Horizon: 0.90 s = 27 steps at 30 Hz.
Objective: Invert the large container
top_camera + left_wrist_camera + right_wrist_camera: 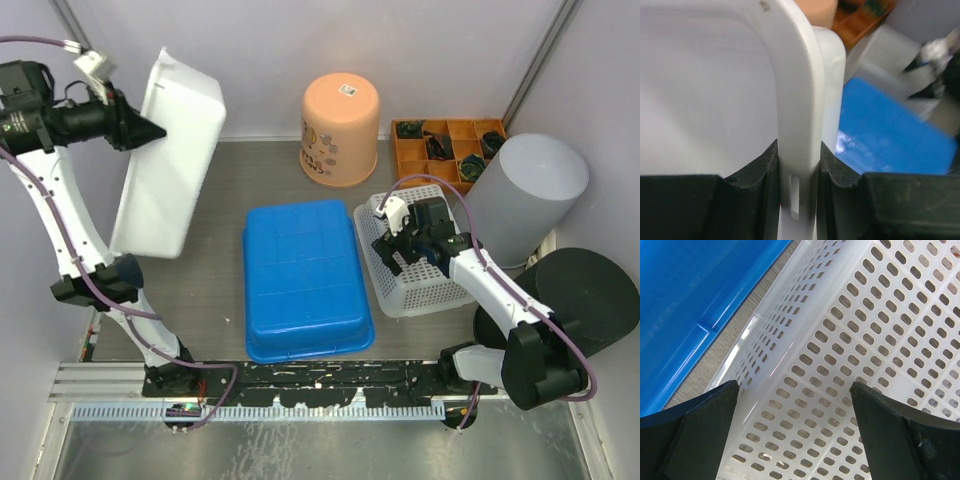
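The large container is a white plastic tub point(170, 160), lifted off the table at the far left and tipped steeply on its side. My left gripper point(150, 130) is shut on its upper rim. In the left wrist view the white rim point(797, 100) runs between both black fingers, with the gripper point(798, 165) clamped on it. My right gripper point(395, 235) hovers open over a white perforated basket point(400, 285). The right wrist view shows that basket's holed floor point(840, 365) between the spread fingers of the gripper point(795, 405), which holds nothing.
A blue bin point(305, 280) lies bottom-up in the middle of the table. Behind it stands an upturned orange bucket point(341, 128), with an orange divided tray point(445, 150) to its right. A grey cylinder point(525, 195) and a black one point(585, 300) crowd the right side.
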Each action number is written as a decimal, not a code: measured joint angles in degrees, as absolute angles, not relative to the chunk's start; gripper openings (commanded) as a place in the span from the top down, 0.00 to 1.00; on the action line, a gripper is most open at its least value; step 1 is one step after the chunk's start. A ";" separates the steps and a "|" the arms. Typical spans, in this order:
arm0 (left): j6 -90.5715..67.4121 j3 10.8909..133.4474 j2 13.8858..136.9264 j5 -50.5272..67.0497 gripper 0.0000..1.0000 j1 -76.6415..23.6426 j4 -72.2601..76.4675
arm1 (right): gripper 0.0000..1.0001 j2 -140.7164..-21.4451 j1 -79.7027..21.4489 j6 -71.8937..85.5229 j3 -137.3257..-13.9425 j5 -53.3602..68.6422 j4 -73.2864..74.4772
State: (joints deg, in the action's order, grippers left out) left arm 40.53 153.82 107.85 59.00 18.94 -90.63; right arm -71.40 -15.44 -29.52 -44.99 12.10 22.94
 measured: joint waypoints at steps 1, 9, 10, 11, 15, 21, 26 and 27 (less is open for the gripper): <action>33.52 151.17 107.39 64.53 1.00 21.06 -86.37 | 0.00 -71.40 -15.42 -29.52 -44.99 12.10 22.94; -38.02 121.75 111.28 81.30 1.00 24.34 -31.51 | 0.00 -71.92 -15.16 -29.06 -45.15 12.08 22.68; -40.47 121.47 112.29 81.60 1.00 23.57 -31.40 | 0.00 -72.01 -15.14 -28.97 -45.19 12.10 22.68; -41.21 121.49 112.99 81.93 1.00 22.85 -31.99 | 0.00 -72.05 -15.14 -28.93 -45.21 12.10 22.68; -39.77 128.20 116.79 83.68 1.00 19.00 -37.76 | 0.00 -72.05 -15.07 -28.88 -45.21 12.12 22.68; -38.74 139.63 125.86 86.19 1.00 17.58 -43.48 | 0.00 -72.36 -14.90 -28.71 -45.32 12.25 22.65; -44.21 137.58 129.95 82.30 1.00 18.39 -41.56 | 0.00 -72.88 -14.87 -28.45 -45.65 12.27 22.72; -44.49 138.39 130.21 82.02 1.00 18.44 -41.15 | 0.00 -73.08 -14.87 -28.32 -45.76 12.27 22.72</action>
State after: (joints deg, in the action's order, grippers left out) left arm -44.49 138.39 130.21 82.02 18.44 -41.15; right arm -73.08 -14.87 -28.32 -45.76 12.27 22.72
